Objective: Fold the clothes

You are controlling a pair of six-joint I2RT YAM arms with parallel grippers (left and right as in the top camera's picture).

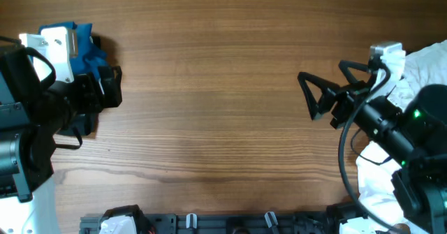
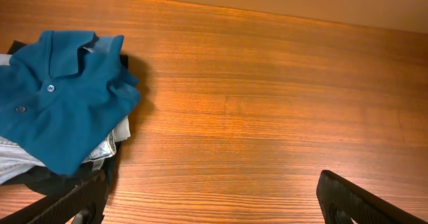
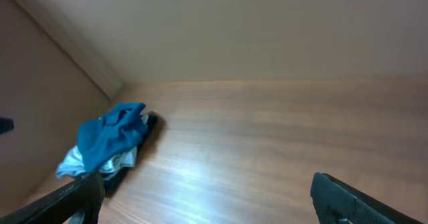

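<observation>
- Warm-toned wooden bench, bare across the middle, with a plain pale wall behind.
- At the left edge, a stack topped by the dark blue polo, collar and two buttons up, apparently folded; beneath it pale denim, then a black garment.
- At the right edge, a loose white heap, crumpled and not yet folded.
- Left fingers spread wide and holding nothing, high above the bench, by the stack.
- Right fingers likewise wide apart and empty, near the white heap and pointing toward the middle.
- Probably time to fetch the next piece:
  - Pinch only one white layer, by an edge.
  - Draw it onto the bare middle.
  - Spread it flat with both arms before making any crease.
  - Keep well clear of the finished stack so as not to topple it.
- Count: one blue polo, one denim piece and one black piece showing; two arms; white pieces too bunched to number.
</observation>
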